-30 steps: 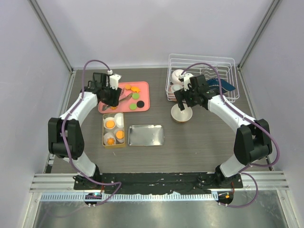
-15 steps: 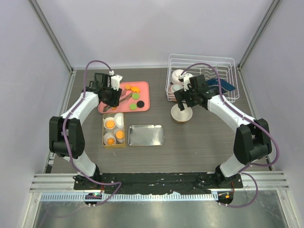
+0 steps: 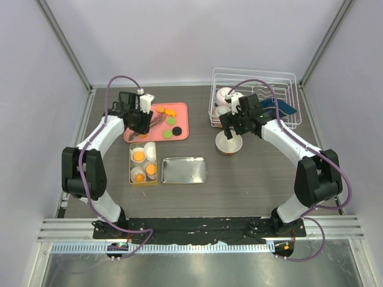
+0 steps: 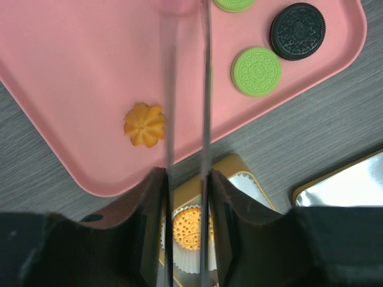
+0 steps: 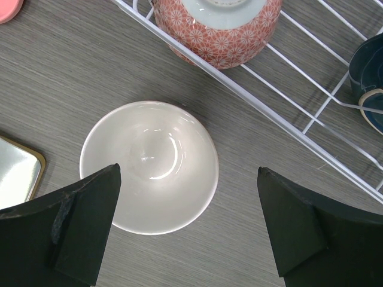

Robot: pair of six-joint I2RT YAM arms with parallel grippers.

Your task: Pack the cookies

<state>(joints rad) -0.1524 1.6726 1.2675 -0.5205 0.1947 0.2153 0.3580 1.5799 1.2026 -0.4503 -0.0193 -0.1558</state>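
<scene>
Cookies (image 3: 170, 121) lie scattered on a pink tray (image 4: 72, 72), and more sit in white paper cups (image 3: 150, 153) inside a gold tin (image 3: 143, 163) just beside the tray's near edge. In the left wrist view an orange flower cookie (image 4: 144, 124) sits close to the tray's rim, just left of the tongs (image 4: 206, 89) and outside their gap. Two green cookies (image 4: 256, 71) and a black one (image 4: 297, 31) lie to the right, apart from the blades. Bare tray stretches away on the left side.

The left claw (image 4: 187, 176) is clenched on the tongs. Their narrow, parallel blades reach toward a pink round shape (image 4: 179, 5) cut off by the frame edge; whether it is pinched cannot be told.

A silver lid (image 3: 184, 170) lies next to the tin on the worktop (image 3: 251, 179). The right claw (image 5: 188, 173) hangs spread wide above a white bowl (image 5: 149, 167), beside a wire rack (image 5: 269, 107).
</scene>
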